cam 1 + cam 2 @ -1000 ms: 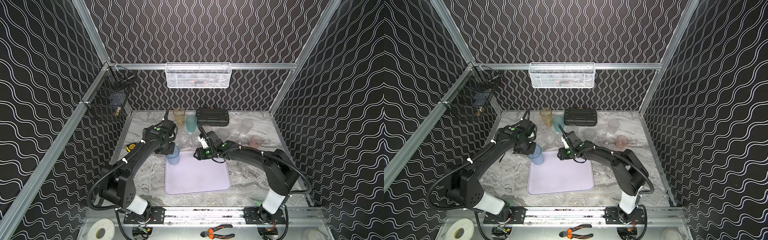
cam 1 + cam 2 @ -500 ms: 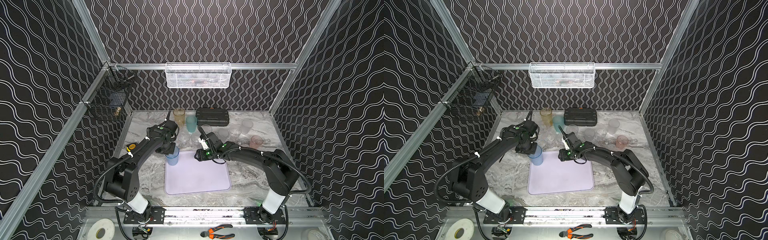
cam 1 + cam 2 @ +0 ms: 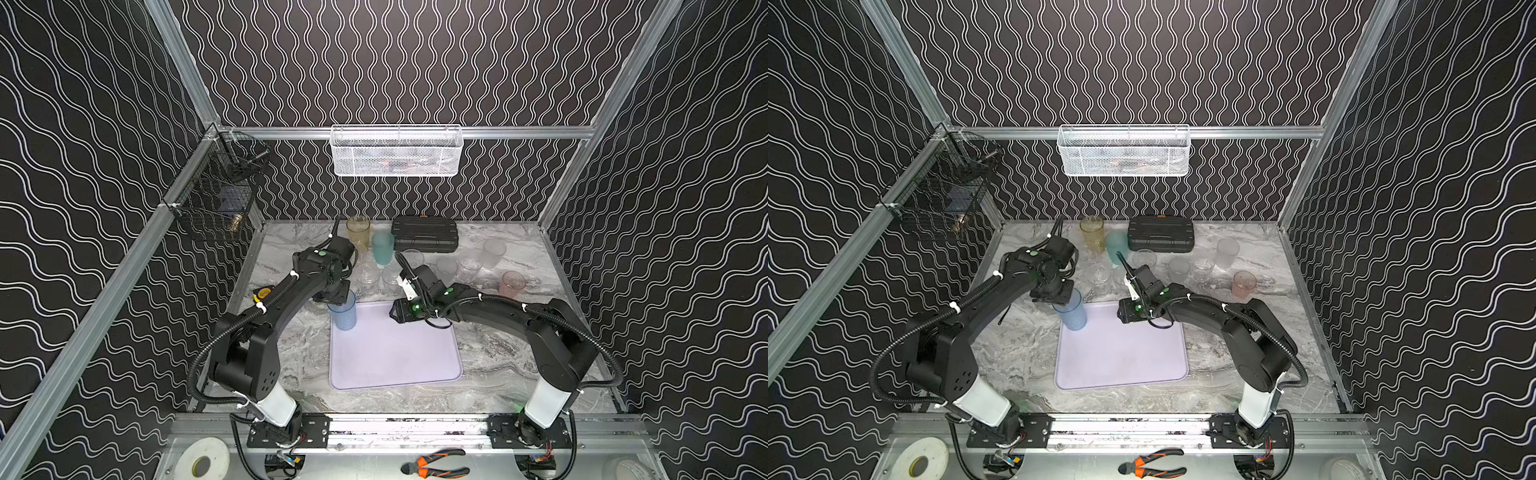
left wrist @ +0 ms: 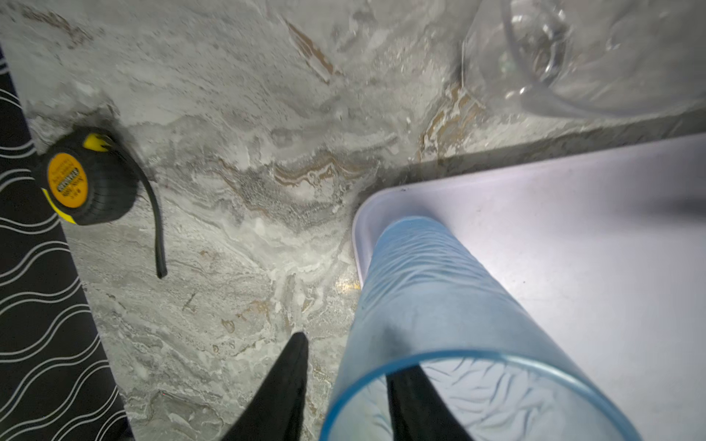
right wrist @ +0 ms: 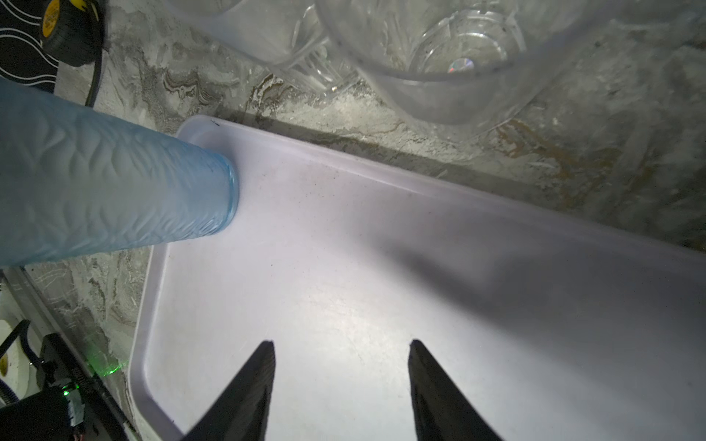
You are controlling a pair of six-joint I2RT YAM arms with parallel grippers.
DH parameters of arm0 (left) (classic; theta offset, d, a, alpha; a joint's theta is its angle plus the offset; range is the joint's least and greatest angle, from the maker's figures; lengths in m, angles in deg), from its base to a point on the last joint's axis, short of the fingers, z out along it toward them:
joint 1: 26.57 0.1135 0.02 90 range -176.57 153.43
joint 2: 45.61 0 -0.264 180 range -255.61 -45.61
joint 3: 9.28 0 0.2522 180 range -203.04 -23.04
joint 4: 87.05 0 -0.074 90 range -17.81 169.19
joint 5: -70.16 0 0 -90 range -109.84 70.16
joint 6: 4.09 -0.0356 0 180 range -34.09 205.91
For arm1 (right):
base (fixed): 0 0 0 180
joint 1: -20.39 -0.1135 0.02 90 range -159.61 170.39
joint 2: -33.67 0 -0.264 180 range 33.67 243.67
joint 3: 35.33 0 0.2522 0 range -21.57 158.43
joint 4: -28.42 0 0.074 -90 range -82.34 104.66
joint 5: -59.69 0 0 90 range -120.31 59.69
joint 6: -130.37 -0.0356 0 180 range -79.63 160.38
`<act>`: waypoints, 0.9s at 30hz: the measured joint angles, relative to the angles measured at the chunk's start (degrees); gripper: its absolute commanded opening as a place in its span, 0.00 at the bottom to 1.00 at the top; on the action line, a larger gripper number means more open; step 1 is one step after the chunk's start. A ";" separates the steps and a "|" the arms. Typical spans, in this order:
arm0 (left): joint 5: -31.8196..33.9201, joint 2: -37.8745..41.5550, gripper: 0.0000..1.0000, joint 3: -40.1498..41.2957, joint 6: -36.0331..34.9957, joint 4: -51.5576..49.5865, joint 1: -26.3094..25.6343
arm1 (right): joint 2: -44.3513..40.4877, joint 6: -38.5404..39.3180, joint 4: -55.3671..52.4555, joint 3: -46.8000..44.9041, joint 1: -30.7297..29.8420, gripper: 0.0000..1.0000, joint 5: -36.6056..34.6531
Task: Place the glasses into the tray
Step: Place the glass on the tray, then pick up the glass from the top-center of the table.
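A tall blue glass [image 3: 345,313] [image 3: 1073,313] stands upright in the far left corner of the pale lilac tray [image 3: 395,361] [image 3: 1121,357]. My left gripper [image 3: 334,297] [image 4: 349,353] straddles its rim, one finger outside and one inside, open, with a gap to the wall of the blue glass [image 4: 439,286]. My right gripper [image 3: 397,316] [image 5: 340,343] hovers open and empty over the tray [image 5: 344,267] near its far edge. Behind the tray stand the amber glass [image 3: 358,232], teal glass [image 3: 382,247], several clear glasses [image 3: 392,278], a frosted glass [image 3: 494,251] and a pink glass [image 3: 512,283].
A black ribbed case [image 3: 424,239] lies at the back. A tape measure [image 3: 262,293] [image 4: 76,187] sits left of the tray by the wall. A white mesh basket [image 3: 397,151] and a black wire basket [image 3: 220,203] hang on the walls. Pliers [image 3: 434,467] lie in front.
My left gripper's jaws have parted from the blue glass's wall, letting it go; the glass stays put in the tray corner. My right gripper stayed still over the tray.
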 measured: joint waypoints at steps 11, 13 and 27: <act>-3.34 4.68 0.45 -7.69 -0.02 -0.42 0.87 | -4.92 3.32 -3.61 4.09 3.74 0.59 -3.41; -3.91 6.21 0.46 -8.87 -0.04 0.00 1.49 | -5.97 4.09 -3.89 5.70 5.51 0.59 -4.24; -13.00 -0.37 0.52 -7.85 5.77 24.04 15.32 | 4.37 1.55 -5.05 18.45 8.11 0.59 -4.00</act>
